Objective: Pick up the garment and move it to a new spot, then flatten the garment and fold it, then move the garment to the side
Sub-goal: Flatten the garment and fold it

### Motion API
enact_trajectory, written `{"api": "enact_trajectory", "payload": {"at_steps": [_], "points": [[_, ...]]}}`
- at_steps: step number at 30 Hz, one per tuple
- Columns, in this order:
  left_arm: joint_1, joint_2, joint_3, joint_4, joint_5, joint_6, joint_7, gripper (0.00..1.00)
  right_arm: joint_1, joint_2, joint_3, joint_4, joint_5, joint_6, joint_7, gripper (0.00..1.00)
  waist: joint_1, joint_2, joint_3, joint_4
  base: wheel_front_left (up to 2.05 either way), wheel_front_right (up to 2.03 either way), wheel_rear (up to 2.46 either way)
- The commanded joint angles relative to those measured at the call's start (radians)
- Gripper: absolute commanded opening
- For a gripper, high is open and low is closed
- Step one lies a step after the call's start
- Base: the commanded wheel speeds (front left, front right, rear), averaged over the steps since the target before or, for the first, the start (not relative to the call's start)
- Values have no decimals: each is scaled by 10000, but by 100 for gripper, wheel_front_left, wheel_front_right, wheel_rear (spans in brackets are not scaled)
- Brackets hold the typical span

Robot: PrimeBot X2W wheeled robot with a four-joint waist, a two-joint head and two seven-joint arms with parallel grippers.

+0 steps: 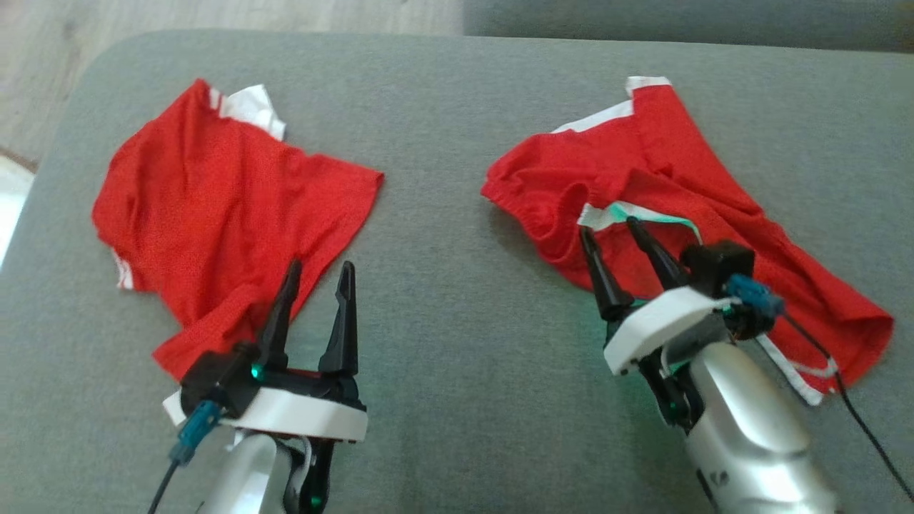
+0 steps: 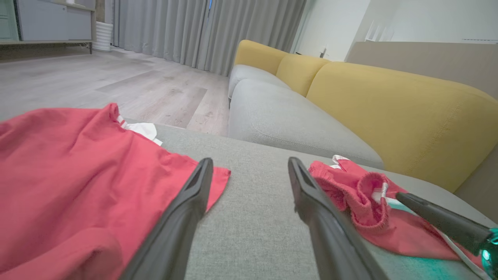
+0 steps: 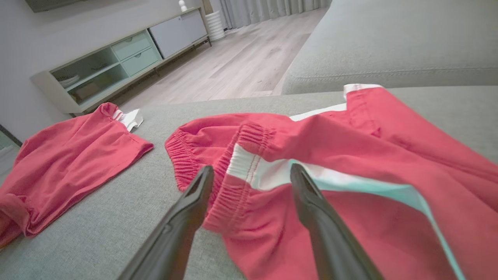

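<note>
Our left gripper (image 1: pixel 321 268) and right gripper (image 1: pixel 608 227) both gape wide and empty over the grey sofa cushion (image 1: pixel 443 285). On its left lies a red shirt (image 1: pixel 214 200), roughly spread; on its right the crumpled red shorts (image 1: pixel 664 157), which we judge laid there so our right gripper can smooth the waistband (image 1: pixel 532 210).

Count taken from where I stand.
Red garments: two, a shirt (image 1: pixel 221 207) on my left and shorts (image 1: pixel 671 185) on my right.
Grippers: two, my left gripper (image 1: pixel 321 265) and my right gripper (image 1: pixel 608 225). Each has two dark fingers, four in all.
Grey cushion (image 1: pixel 443 285) under both garments: one.
Yellow back cushions (image 2: pixel 389 112): three.
Low cabinet (image 3: pixel 116 66): one.
</note>
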Motion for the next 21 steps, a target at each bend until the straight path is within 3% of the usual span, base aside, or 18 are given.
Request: {"api": "enact_trajectory", "payload": {"at_steps": [1, 10, 11, 13, 21], "points": [[-413, 39, 199, -284, -24, -54, -53, 100, -510, 35, 238, -20, 110, 37, 36, 100, -1, 0, 85, 215, 0, 0, 0], [-411, 39, 132, -249, -57, -55, -53, 100, -1664, 35, 379, 2054, 547, 37, -269, 100, -1, 0, 119, 634, 0, 0, 0], [-406, 39, 136, -248, -56, -54, -53, 100, -1731, 35, 408, 2210, 578, 37, -322, 63, -1, 0, 112, 637, 0, 0, 0], [-401, 39, 155, -248, -55, -53, -53, 100, -1853, 35, 480, 2466, 652, 37, -442, 0, -1, 0, 105, 624, 0, 0, 0], [-342, 39, 286, -247, -10, -32, -53, 100, -1913, 35, 1406, 2602, 1187, 37, -796, 0, -1, 0, -114, 259, 0, 0, 0]]}}
